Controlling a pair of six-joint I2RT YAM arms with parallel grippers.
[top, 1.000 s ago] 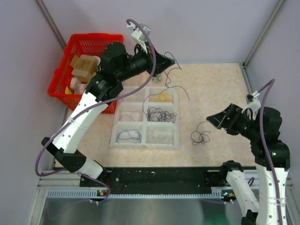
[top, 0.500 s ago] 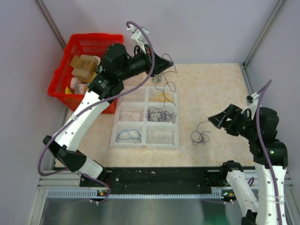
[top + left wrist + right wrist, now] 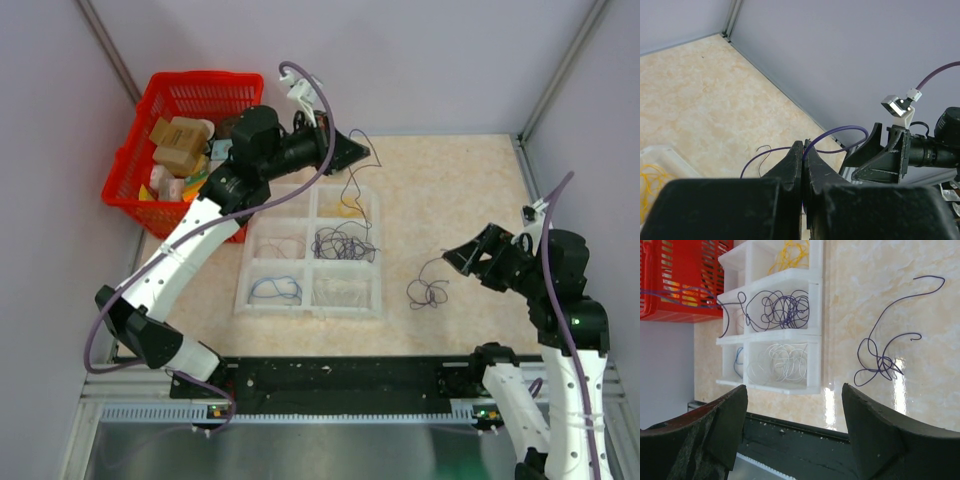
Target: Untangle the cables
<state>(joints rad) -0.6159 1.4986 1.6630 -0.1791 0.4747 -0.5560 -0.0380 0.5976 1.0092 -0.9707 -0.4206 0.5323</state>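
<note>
At the left, the left pincer [image 3: 803, 150] is clamped together on a thin purple strand [image 3: 837, 132], held high above the white tray [image 3: 308, 314], probably to lower it onto the purple bunch [image 3: 782, 307] in the middle compartment of the tray's right column; whether the strand's lower end is knotted into that bunch is too fine to tell, and the pincer's own body hides most of the tray in its wrist view; further right, a loose purple cable [image 3: 880, 357] lies on the bench [image 3: 450, 180] beside the tray; the right pincer [image 3: 452, 258] hovers near it, fingers wide apart, likely poised to take it.
</note>
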